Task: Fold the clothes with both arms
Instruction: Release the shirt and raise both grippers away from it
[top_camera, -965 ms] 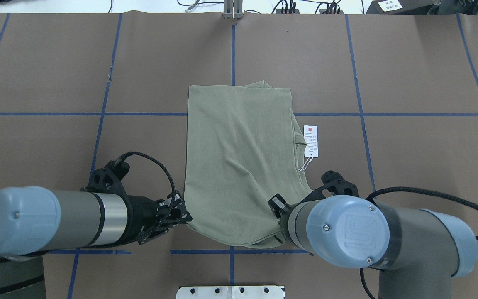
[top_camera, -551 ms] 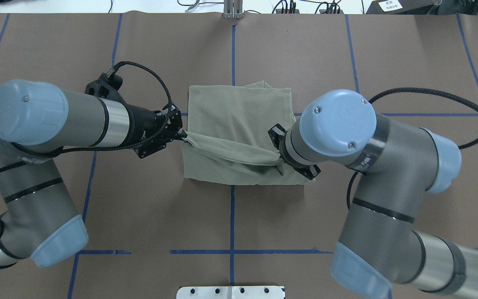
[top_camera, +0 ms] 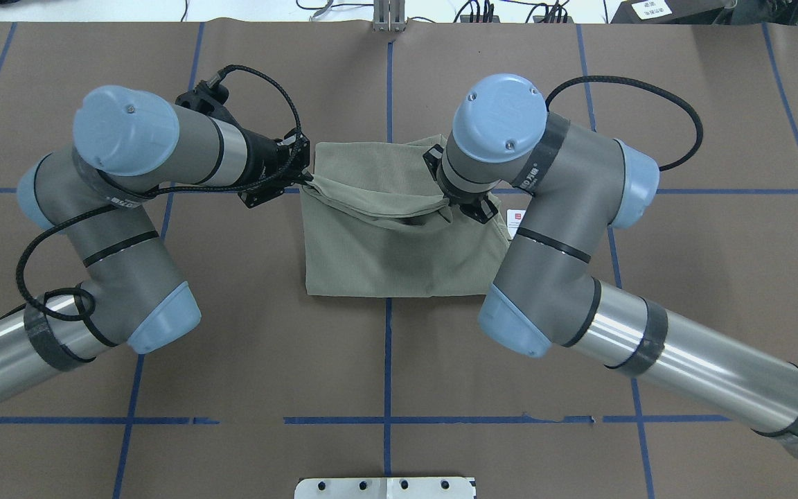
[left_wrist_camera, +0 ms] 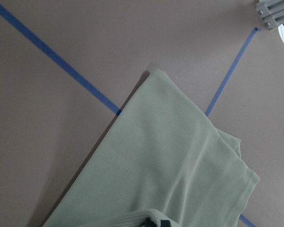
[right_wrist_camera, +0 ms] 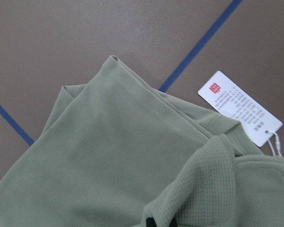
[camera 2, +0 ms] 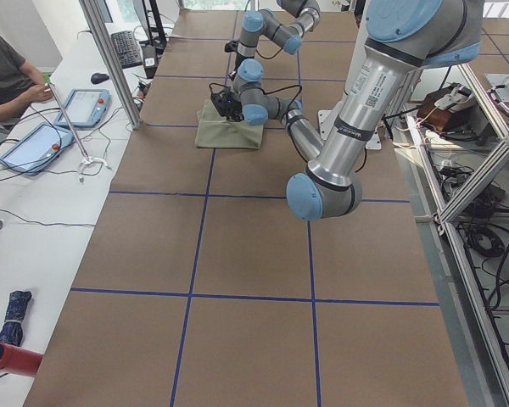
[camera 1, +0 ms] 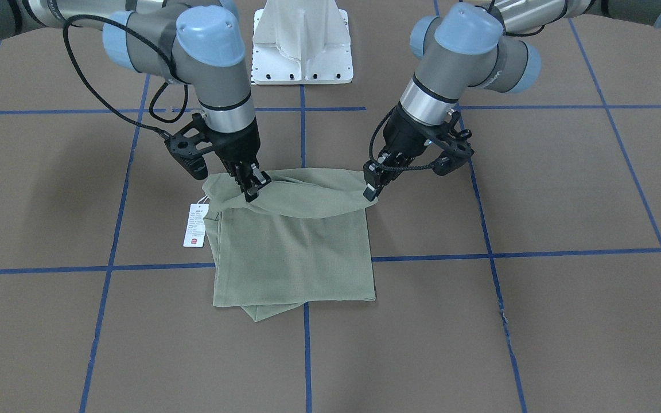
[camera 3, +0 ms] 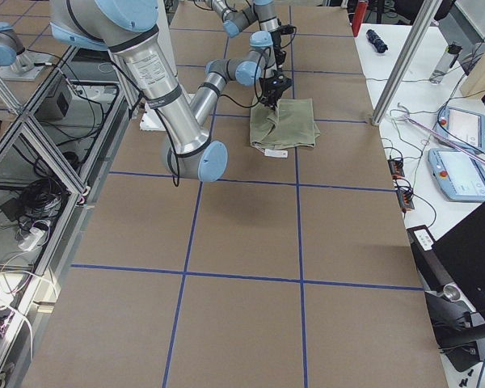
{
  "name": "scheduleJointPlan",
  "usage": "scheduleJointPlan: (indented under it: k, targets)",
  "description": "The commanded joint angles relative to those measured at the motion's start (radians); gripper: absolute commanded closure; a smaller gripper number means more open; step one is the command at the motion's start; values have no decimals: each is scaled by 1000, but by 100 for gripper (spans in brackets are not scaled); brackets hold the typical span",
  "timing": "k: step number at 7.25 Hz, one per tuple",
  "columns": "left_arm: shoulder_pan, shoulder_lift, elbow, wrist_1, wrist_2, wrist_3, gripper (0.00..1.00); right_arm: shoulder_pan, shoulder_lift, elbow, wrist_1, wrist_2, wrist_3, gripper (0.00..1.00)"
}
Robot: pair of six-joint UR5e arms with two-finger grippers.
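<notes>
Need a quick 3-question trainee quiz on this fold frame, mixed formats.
1. True or false: the left pincer and the right pincer both grip the shirt.
2. The tag lies: A) on the table beside the shirt, on the right arm's side; B) clamped in the left pincer; C) on top of the shirt.
3. Fill in: the held edge sags ___ the pincers.

Key: 1 true; 2 A; 3 between.

The shirt [top_camera: 399, 256] is sage-green, its tag [camera 1: 195, 226] white and red, the table [top_camera: 683, 277] blue-lined brown.
</notes>
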Motion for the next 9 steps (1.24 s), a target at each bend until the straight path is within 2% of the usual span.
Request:
scheduleJointPlan:
  k: [1, 3, 4, 5, 6, 8, 9]
  targets:
    - [-32, -57, 148, -97, 15, 18, 100, 51, 97, -201, 72, 46, -74, 100]
    - [-37, -100, 263, -181, 32, 41, 100, 62, 110, -290, 119, 49, -146, 100]
    - [-37, -135, 368, -254, 80, 67, 100, 67, 113, -338, 168, 60, -218, 100]
    - [-52, -166, 484, -305, 110, 180, 57, 71, 124, -440, 284, 61, -293, 1]
    - [-104, -165, 515, -339, 107, 264, 46, 117, 159, -535, 364, 72, -465, 0]
    - [-137, -163, 515, -342, 93, 275, 45, 279, 156, -577, 357, 197, -753, 0]
    - [-175, -157, 509, -348, 10, 279, 46, 330, 150, -602, 356, 251, -819, 0]
